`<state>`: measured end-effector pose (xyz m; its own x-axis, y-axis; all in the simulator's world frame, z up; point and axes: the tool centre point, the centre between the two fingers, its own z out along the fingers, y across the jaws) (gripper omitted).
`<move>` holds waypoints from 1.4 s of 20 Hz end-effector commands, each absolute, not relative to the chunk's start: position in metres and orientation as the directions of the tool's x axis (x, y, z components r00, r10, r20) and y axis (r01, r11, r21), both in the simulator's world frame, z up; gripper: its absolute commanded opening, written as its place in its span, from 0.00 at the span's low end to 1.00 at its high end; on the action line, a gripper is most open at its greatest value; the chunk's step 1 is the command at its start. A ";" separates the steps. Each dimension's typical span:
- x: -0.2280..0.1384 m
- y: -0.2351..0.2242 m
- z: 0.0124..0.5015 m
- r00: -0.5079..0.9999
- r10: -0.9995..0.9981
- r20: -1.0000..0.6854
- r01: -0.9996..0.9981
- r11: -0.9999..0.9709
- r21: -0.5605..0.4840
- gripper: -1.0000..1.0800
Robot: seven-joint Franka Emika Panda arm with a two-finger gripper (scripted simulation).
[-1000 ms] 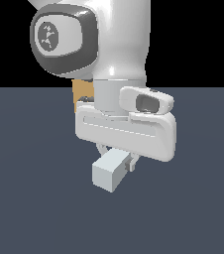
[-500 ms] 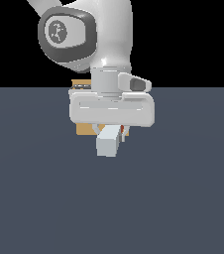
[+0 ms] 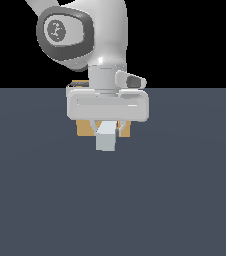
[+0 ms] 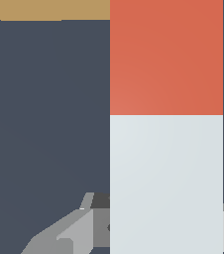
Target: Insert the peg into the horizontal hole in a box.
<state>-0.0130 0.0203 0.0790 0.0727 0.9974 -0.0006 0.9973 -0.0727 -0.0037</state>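
one peg (image 3: 106, 138) sits nearest in the exterior view, its pale grey-white square end facing the camera and hanging just under the white hand of the arm. the gripper (image 3: 106, 128) has its jaws pinching the peg, one finger (image 3: 93, 125) showing at the exterior view's left of the bar and another at its right, both pressed against its sides. the peg is off the dark blue-grey floor (image 3: 110, 200), held level and running away from the camera toward the box.

in the wrist view the peg (image 4: 166, 124) fills much of the picture: light grey-white along the stretch by the fingers, red-orange along the far stretch. grey parts of the gripper (image 4: 166, 233) show on either side of the pale stretch, with one finger (image 4: 67, 233) plain beside it. the red-orange end runs out of the picture, so its tip cannot be seen.

behind the hand in the exterior view stands the box (image 3: 85, 128), tan and orange-brown, showing only as slivers on both sides of the fingers and above the hand's left shoulder. in the wrist view the box (image 4: 49, 9) appears as a tan strip beyond the floor (image 4: 44, 124). the hole is hidden in both views, so whether the peg's tip has entered it cannot be told.
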 end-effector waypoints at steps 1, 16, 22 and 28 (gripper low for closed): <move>-0.012 0.020 0.081 0.071 0.997 0.000 0.997 -0.071 0.000 0.00; -0.012 0.039 0.081 0.070 0.998 -0.001 0.998 -0.070 -0.001 0.00; -0.009 0.088 0.082 0.070 0.998 0.000 0.998 -0.070 0.001 0.00; -0.005 0.128 0.083 0.070 0.998 0.000 0.998 -0.070 0.002 0.00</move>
